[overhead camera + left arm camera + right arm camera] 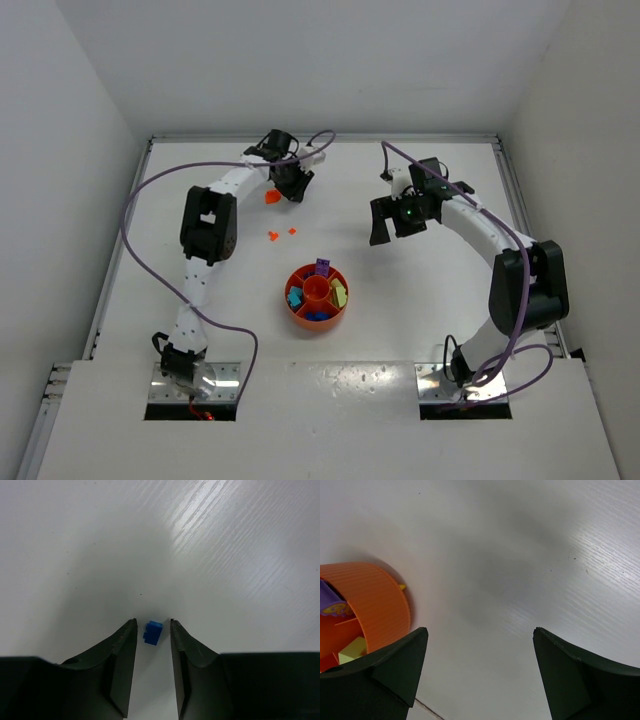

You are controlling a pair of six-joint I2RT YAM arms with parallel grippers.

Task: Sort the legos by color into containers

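The round orange tray (pixel 300 275) sits at the table's middle, holding a purple lego (pixel 322 267), a yellow-green one (pixel 340 292), a teal one (pixel 295 297) and a blue one (pixel 318 316) in separate wedges. My left gripper (pixel 293 186) is beyond the tray, down at the table. In the left wrist view it (pixel 153 622) is open narrowly around a small blue lego (pixel 153 632), with a gap on each side. My right gripper (pixel 393 232) hovers right of the tray; it (pixel 479 629) is wide open and empty.
Three orange legos lie loose on the table: one (pixel 270 198) beside my left gripper and two small ones (pixel 272 236) (pixel 292 231) nearer the tray. The tray's wall (pixel 375 605) shows at the left of the right wrist view. White walls ring the table.
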